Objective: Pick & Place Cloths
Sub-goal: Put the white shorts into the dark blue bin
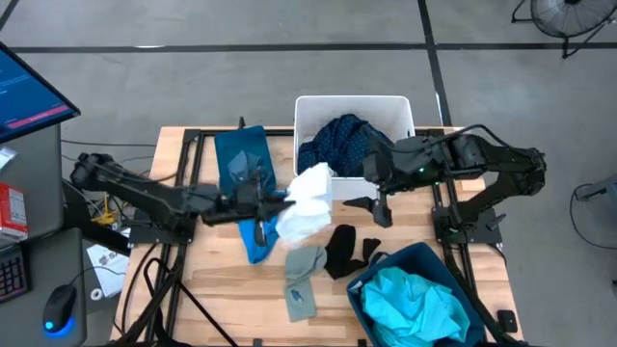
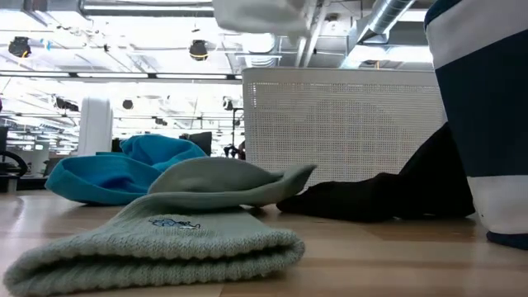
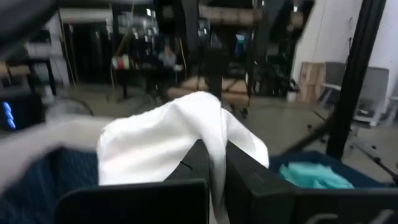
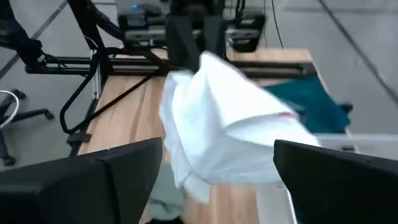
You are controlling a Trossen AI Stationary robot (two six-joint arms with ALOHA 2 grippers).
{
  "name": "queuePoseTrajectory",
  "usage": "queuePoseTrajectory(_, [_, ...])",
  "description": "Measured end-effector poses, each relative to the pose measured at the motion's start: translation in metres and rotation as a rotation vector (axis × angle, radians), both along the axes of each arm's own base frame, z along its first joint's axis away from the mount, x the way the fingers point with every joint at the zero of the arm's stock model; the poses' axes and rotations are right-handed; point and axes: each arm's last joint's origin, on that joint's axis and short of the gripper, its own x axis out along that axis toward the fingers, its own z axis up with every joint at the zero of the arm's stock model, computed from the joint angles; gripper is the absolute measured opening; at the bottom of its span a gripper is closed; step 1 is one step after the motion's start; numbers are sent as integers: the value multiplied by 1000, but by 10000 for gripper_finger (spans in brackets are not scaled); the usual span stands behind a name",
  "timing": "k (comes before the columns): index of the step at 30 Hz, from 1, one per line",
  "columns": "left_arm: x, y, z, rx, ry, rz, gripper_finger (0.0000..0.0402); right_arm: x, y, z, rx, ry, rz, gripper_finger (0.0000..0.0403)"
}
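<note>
My left gripper (image 1: 277, 202) is shut on a white cloth (image 1: 307, 200), lifted above the table's middle; the white cloth (image 2: 256, 15) shows at the low view's top. My right gripper (image 1: 378, 200) is open, just right of the cloth, its fingers wide apart facing the white cloth (image 4: 224, 124). A navy dotted cloth (image 1: 342, 140) lies in the white tub (image 1: 397, 108). A turquoise cloth (image 1: 416, 306) fills the teal bin (image 1: 359, 289). A bright blue cloth (image 1: 258, 239), a grey knit cloth (image 1: 304, 275) and black pieces (image 1: 342, 251) lie on the table. My left gripper pinches the white cloth between its two fingers at a bunched fold (image 3: 216, 163) on the cloth's left side, coming level from the table's left. The cloth is lifted clear of the table and billows beyond the fingertips (image 3: 199, 158), hanging loose below them.
A flat teal fabric bin (image 1: 241, 159) lies at the far left of the table, under my left arm. The white tub stands at the far edge, the teal bin at the near right corner. Bare wood (image 1: 222, 289) shows near left. A monitor (image 1: 29, 96) stands off the table's left.
</note>
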Motion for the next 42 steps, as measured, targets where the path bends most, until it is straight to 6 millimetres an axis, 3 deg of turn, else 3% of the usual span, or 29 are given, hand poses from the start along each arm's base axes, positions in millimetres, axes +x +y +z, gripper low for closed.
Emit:
queuePoseTrajectory(3, [-2, 6, 17, 27, -45, 14, 0, 16, 4, 1, -31, -66, 29, 301])
queuePoseTrajectory(8, [-1, 14, 34, 71, -87, -10, 0, 48, 9, -15, -70, -73, 50, 301])
queuePoseTrajectory(19, [1, 18, 36, 84, -97, -85, 0, 116, 0, -62, -76, -39, -6, 300])
queuePoseTrajectory(22, [1, 18, 36, 84, -97, -86, 0, 127, 0, -65, -72, -82, -12, 277])
queuePoseTrajectory(25, [1, 18, 36, 84, -99, -91, 0, 130, 3, -64, -67, -119, -9, 212])
queuePoseTrajectory(29, [0, 18, 36, 83, -101, -92, 0, 128, 2, -63, -62, -106, -13, 51])
queuePoseTrajectory(30, [0, 18, 36, 83, -101, -91, 0, 127, 1, -63, -61, -103, -17, 30])
queuePoseTrajectory(38, [0, 20, 37, 84, -100, -19, 11, 118, -5, -54, -15, -119, -97, 16])
queuePoseTrajectory(42, [1, 21, 36, 127, -78, 13, 30, 92, -10, -40, -17, -90, -184, 16])
